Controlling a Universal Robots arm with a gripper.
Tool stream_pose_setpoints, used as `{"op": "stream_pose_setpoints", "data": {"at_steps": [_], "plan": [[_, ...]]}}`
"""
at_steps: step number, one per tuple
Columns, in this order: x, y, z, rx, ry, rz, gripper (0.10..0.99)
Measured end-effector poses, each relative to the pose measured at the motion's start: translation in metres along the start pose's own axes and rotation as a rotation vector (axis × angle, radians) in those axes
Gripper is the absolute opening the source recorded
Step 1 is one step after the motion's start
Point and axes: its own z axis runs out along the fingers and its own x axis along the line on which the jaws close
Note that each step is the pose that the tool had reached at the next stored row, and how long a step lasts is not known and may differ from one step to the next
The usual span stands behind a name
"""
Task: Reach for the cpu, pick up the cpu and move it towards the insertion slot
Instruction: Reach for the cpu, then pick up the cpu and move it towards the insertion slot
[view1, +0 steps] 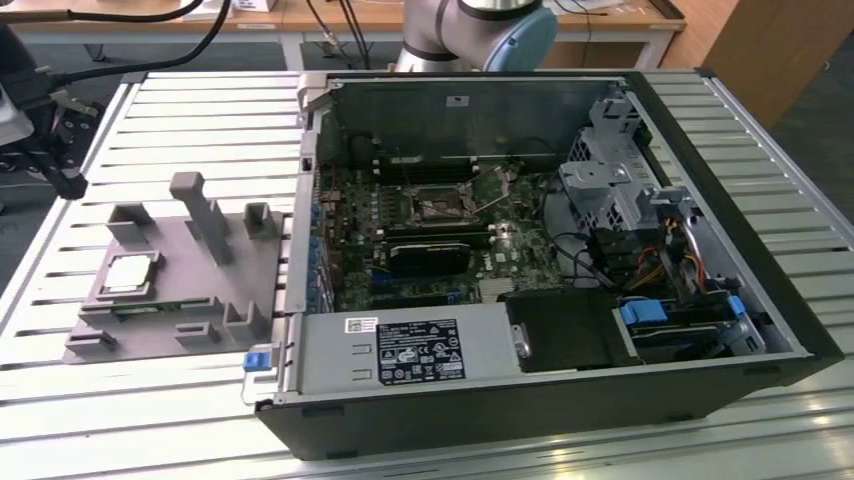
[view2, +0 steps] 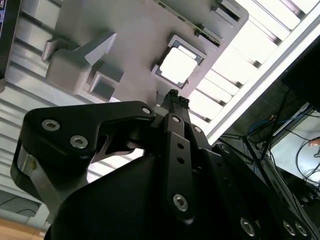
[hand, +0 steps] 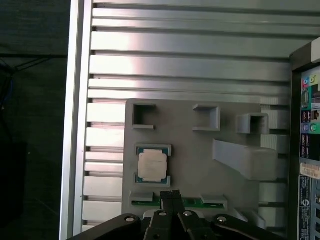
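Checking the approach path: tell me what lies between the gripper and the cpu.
In both wrist views, only bare grey plate and the raised rim of the cpu's pocket lie between the gripper and the cpu; nothing else stands there.

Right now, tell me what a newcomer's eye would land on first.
The open computer case dominates the exterior view, its insertion slot visible inside. On the exterior view's left, the shiny cpu sits in a grey plate; in the first wrist view the gripper hangs near it.
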Motion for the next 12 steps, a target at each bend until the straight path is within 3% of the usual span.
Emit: {"op": "stream_pose_setpoints", "data": {"at_steps": [12], "plan": [[0.0058, -0.0002, 0.0079, 0.0, 0.0, 0.0, 0.106]]}}
